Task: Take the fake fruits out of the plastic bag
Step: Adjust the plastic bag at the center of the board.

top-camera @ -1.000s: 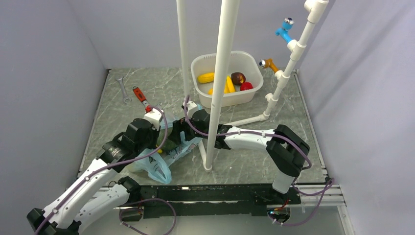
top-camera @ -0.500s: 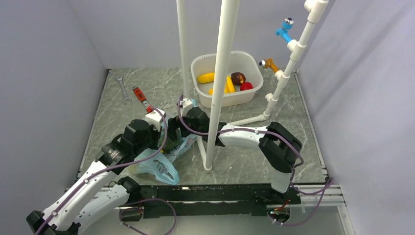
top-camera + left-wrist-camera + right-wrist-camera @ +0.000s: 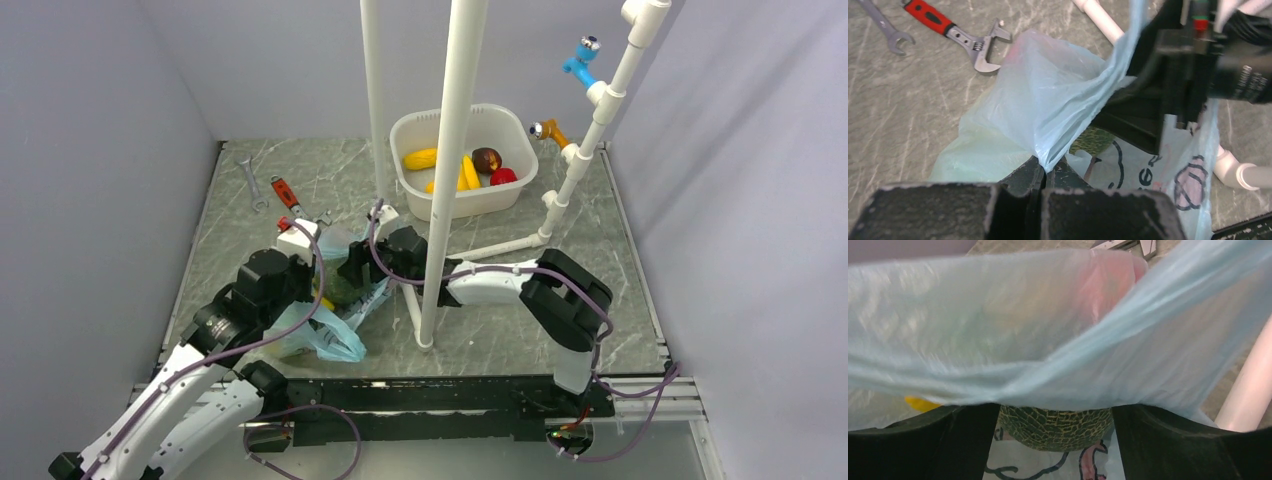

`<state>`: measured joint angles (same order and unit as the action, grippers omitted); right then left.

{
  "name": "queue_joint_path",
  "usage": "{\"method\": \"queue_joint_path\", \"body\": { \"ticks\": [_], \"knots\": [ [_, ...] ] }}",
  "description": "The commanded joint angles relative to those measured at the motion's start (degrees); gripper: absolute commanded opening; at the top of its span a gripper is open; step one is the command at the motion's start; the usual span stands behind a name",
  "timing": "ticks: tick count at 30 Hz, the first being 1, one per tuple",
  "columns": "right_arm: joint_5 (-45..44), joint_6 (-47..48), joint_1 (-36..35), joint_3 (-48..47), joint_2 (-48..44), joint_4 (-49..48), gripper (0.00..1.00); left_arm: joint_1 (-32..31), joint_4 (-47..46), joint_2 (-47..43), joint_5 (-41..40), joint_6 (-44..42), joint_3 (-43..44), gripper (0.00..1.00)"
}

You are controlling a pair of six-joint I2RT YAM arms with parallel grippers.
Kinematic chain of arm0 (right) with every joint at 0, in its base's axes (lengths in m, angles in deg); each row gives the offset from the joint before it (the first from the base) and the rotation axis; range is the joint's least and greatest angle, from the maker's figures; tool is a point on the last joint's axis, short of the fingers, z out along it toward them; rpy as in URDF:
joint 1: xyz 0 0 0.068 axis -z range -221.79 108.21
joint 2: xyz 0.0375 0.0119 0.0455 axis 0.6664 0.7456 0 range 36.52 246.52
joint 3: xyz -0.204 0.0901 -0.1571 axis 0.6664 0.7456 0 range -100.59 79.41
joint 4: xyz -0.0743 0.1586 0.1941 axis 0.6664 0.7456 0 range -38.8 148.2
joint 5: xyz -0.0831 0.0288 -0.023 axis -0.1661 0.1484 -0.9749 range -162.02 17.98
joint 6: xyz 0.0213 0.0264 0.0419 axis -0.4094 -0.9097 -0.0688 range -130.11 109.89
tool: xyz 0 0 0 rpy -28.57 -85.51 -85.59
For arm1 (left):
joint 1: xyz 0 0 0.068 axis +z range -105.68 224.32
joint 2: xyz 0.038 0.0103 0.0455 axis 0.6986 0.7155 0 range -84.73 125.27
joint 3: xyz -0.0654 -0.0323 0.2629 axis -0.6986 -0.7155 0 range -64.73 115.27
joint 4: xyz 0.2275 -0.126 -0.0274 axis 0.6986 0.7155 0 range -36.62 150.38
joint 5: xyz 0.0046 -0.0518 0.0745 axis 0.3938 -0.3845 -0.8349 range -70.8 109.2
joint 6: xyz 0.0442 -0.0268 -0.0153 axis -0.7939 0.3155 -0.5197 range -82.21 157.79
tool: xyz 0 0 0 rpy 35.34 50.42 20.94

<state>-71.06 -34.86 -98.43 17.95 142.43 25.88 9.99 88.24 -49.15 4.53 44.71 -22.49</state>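
The light blue plastic bag (image 3: pixel 322 335) lies crumpled at the front left of the table. My left gripper (image 3: pixel 1045 172) is shut on a fold of the bag's film (image 3: pixel 1048 100) and holds it up. My right gripper (image 3: pixel 1055 415) is inside the bag's mouth, with its fingers open at a dark green netted fruit (image 3: pixel 1055 429), which also shows in the left wrist view (image 3: pixel 1092 139). A yellow fruit (image 3: pixel 920 403) lies deeper in the bag. A reddish shape (image 3: pixel 1113 280) shows through the film. From above, both grippers meet at the bag (image 3: pixel 345 285).
A white tub (image 3: pixel 402 130) at the back holds yellow fruits (image 3: pixel 421 158) and a red one (image 3: pixel 503 176). A white pole (image 3: pixel 445 200) stands just right of the bag. A red-handled wrench (image 3: pixel 287 195) and a silver spanner (image 3: pixel 250 180) lie beyond the bag.
Both arms have moved only a little. The right gripper has gone further into the bag's mouth, and the bag is pulled up and opened wider.
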Motion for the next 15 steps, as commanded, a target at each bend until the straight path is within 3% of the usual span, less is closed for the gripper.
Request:
{"method": "queue_joint_path", "body": {
  "ticks": [1,3,8,15],
  "knots": [
    [-2.69,-0.33,-0.15,9.58,-2.05,0.07,0.72,1.02,-2.53,-3.16,-5.19,1.20,-0.32,0.00],
    [-1.96,-1.17,-0.14,13.12,-4.54,-0.34,0.64,1.54,-2.76,-4.07,-5.94,1.30,-0.55,0.00],
    [3.02,-2.07,-0.18,18.67,-11.39,-1.21,0.60,1.98,-2.70,-5.07,-7.40,1.47,-0.64,0.00],
    [12.74,-1.38,-0.20,18.34,-16.03,-4.65,0.64,2.24,-3.60,-5.67,-5.07,0.60,-1.23,0.00]
  ]
}}
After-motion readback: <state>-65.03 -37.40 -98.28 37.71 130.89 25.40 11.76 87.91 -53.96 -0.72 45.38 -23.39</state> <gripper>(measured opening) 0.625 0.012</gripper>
